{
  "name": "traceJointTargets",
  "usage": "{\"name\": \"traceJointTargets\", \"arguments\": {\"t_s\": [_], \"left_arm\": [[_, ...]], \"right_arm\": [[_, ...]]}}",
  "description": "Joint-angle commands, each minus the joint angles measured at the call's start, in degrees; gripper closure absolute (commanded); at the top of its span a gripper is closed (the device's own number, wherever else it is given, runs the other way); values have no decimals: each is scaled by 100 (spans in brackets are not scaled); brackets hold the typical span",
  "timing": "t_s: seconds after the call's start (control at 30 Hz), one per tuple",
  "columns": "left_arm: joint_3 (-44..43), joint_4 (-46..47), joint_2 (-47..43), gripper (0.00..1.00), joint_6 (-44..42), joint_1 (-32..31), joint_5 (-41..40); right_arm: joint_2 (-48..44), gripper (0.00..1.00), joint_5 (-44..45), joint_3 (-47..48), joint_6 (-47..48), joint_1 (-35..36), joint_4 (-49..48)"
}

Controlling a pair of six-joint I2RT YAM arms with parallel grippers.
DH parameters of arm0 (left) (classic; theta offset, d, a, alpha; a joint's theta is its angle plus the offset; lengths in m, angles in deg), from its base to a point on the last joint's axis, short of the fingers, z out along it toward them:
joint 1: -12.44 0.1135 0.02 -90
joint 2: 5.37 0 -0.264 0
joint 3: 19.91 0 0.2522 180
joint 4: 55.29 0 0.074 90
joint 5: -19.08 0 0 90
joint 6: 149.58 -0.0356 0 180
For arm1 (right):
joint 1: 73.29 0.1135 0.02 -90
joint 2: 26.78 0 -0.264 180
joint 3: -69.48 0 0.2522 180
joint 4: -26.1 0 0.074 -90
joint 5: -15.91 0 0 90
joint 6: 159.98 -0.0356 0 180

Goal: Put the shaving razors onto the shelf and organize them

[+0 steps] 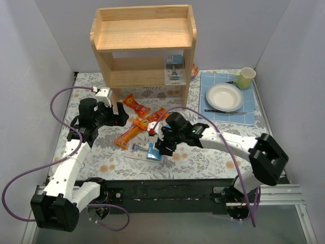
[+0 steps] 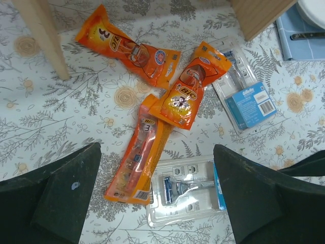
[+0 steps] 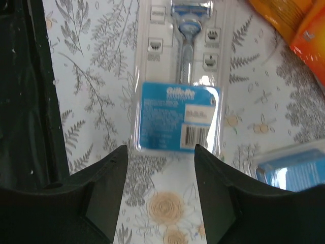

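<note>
One razor pack stands on the lower tier of the wooden shelf. A second pack lies flat on the table; in the right wrist view its blue card lies just beyond my fingertips. My right gripper is open and empty, low over the table at that pack's card end. A third pack lies close by, mostly hidden under the right arm from above. My left gripper is open and empty, hovering high over the table, left of the orange packets.
Three orange razor packets lie in front of the shelf. Shelf legs stand close by. A blue mat with a white plate, knife and green mug is at the right.
</note>
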Motion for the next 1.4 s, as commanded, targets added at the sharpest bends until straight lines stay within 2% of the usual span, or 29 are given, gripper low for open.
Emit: {"name": "traceJointTargets", "arguments": {"t_s": [0.0, 0.13, 0.33, 0.57, 0.67, 0.77, 0.8, 0.9, 0.97, 1.1, 1.2, 1.37], "left_arm": [[-273, -600, -581, 7, 186, 111, 4], [-317, -784, -1028, 6, 432, 391, -243], [-387, -1074, -1285, 6, 468, 463, -313], [-546, -1031, -1250, 6, 494, 471, -384], [-555, -969, -1250, 6, 564, 489, -349], [-520, -969, -1311, 6, 573, 507, -287], [-511, -969, -1320, 6, 564, 507, -270], [-423, -995, -1399, 6, 442, 507, -138], [-335, -1039, -1425, 6, 406, 507, 20], [-168, -1057, -1434, 7, 353, 507, 249], [-124, -1031, -1434, 7, 327, 507, 363], [-290, -1092, -1355, 7, 327, 507, 486]], "right_arm": [[831, 37, 241, 829, -70, 444, -771], [1561, 37, 416, 1453, -193, 647, -930], [2475, 38, 443, 2183, -167, 726, -912], [3003, 44, 364, 2377, 606, 963, -553], [3073, 51, 557, 2290, 905, 1042, -430], [3056, 66, 663, 2167, 1238, 1060, -263], [3039, 76, 671, 2149, 1388, 1078, -166], [2907, 87, 619, 1947, 2318, 1148, 359], [2854, 87, 698, 1816, 2653, 1166, 607], [2898, 62, 1058, 1701, 2770, 1166, 802], [2854, 57, 1146, 1630, 2682, 1174, 635], [2767, 57, 1067, 2077, 2357, 1192, 608]]}}
